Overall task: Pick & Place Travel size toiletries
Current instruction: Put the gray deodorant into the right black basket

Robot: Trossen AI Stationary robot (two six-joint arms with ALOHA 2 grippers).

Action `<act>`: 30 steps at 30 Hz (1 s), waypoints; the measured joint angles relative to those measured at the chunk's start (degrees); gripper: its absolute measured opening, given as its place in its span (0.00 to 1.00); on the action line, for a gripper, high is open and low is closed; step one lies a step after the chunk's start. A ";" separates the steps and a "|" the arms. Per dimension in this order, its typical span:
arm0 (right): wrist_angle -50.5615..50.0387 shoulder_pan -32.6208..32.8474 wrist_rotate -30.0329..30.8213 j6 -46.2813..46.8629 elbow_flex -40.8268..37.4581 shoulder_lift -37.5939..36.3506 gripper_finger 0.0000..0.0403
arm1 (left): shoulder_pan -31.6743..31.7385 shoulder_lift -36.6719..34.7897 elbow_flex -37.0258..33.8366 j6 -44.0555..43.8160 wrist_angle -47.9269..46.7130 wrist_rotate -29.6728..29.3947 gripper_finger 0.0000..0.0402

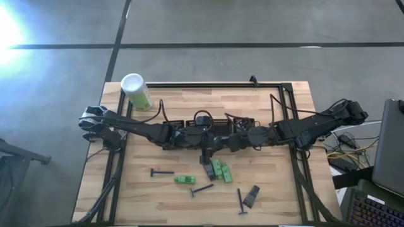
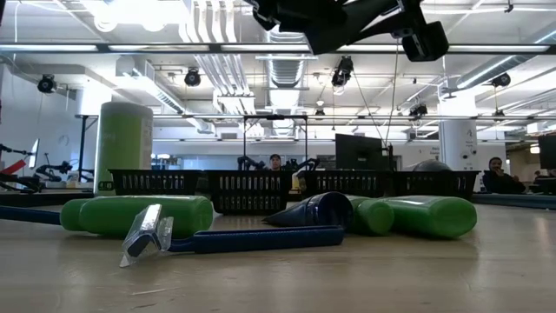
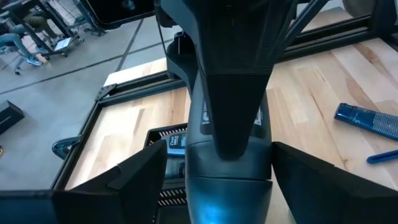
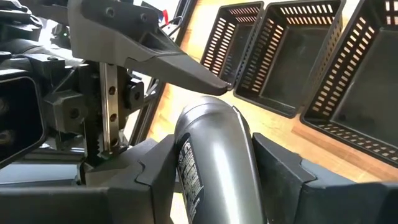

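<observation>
One grey tube [image 4: 211,168] sits between the fingers of the right pincer [image 4: 217,186] above the middle of the worktop [image 1: 278,195], beside the black mesh trays [image 4: 292,56]; the left pincer [image 3: 217,180] meets it there, fingers apart around the tube's end. Green packets [image 1: 219,169], dark packets [image 1: 251,197] and razors [image 1: 161,173] lie nearer the front edge. A green canister [image 1: 136,91] stands at the back left.
</observation>
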 joint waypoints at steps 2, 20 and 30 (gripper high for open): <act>0.02 -0.14 0.00 0.00 0.02 0.00 0.41 | 0.02 0.00 0.00 0.00 -0.32 -0.02 0.72; -31.85 -1.73 4.91 4.46 -0.75 -5.30 0.42 | -0.24 -1.40 0.00 -10.96 -24.50 -4.37 0.72; -32.54 -12.42 3.07 -5.39 -3.90 -3.55 0.42 | -0.31 -1.40 -0.02 -14.26 -26.26 -4.15 0.72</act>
